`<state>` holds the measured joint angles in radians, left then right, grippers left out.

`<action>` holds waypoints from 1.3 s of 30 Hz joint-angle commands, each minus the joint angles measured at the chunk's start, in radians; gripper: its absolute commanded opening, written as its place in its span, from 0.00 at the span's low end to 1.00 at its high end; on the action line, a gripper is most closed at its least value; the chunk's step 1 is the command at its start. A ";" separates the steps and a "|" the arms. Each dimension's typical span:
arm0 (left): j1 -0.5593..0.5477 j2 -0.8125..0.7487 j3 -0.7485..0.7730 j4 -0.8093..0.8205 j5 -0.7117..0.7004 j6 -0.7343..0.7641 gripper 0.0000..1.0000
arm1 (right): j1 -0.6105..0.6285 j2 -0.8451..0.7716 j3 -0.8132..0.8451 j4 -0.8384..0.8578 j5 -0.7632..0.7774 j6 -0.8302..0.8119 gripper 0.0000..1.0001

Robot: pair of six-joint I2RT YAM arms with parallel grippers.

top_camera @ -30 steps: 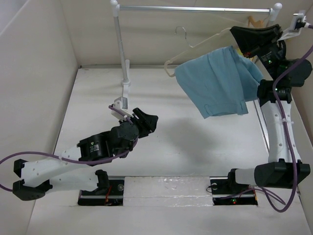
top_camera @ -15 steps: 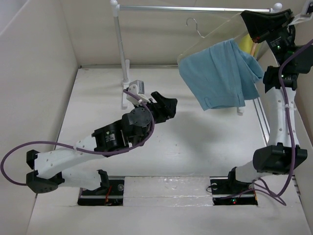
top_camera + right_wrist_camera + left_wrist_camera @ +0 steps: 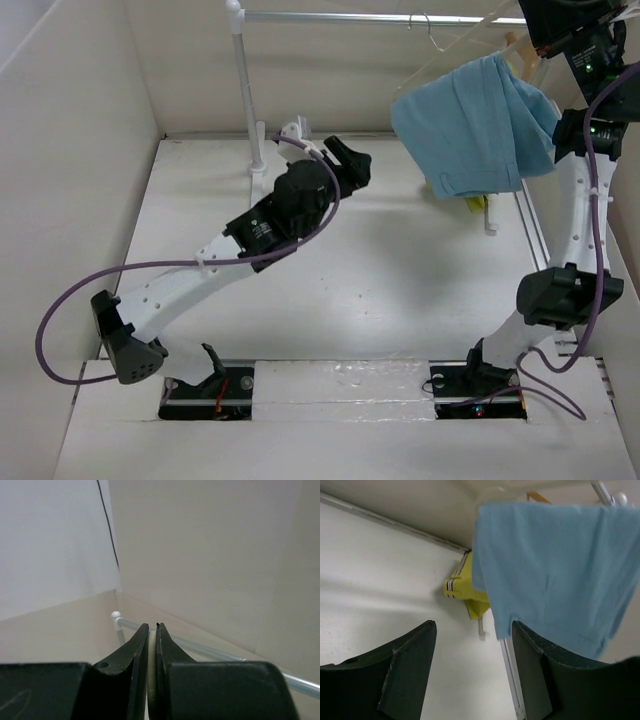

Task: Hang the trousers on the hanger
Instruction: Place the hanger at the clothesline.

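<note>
- Our right pincer (image 3: 152, 626) is high up in the far right corner of the worktop (image 3: 400, 290).
- Its two fingers are almost together, and a thin cream strip is pinched between them. It is clamped on the hanger (image 3: 432, 35).
- The hanger is thin and cream-white. It is up in the air and tilted.
- Its hook is right by the silver rail (image 3: 380, 17). We cannot tell if the hook is over the rail.
- The trousers (image 3: 475, 125) are light blue and soft. They are draped over the hanger and hang down from it, above the far right side of the worktop.
- Our left pincer (image 3: 473, 625) is in the air over the far middle of the worktop. Its fingers are wide apart, with nothing between them.
- The left pincer points at the trousers but is well apart from them.
- A yellow-green garment (image 3: 465, 592) peeks out by the lower left edge of the trousers.
- A bit of a tan wooden hanger (image 3: 540, 497) shows just above the top of the trousers.
- The rail is held up by a white post (image 3: 243, 90) at the far left.
</note>
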<state>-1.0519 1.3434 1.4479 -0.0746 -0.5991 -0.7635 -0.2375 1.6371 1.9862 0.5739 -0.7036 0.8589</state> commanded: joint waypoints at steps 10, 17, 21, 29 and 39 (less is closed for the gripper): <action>0.073 -0.067 -0.113 0.039 0.193 -0.068 0.57 | -0.059 0.118 0.232 0.035 0.171 0.006 0.00; 0.064 -0.075 -0.120 0.009 0.202 -0.042 0.57 | -0.059 0.128 0.157 0.130 0.254 0.032 0.00; 0.064 -0.064 -0.107 -0.021 0.209 -0.033 0.57 | -0.059 0.106 0.093 0.166 0.320 0.033 0.00; 0.096 -0.075 -0.150 -0.004 0.259 -0.039 0.57 | 0.018 0.009 -0.102 0.110 0.362 -0.124 0.00; 0.105 -0.089 -0.207 0.016 0.274 -0.034 0.57 | 0.089 -0.293 -0.590 0.049 0.314 -0.291 0.03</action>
<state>-0.9531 1.2980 1.2560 -0.0994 -0.3420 -0.8089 -0.1581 1.4342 1.4532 0.6205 -0.3824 0.6468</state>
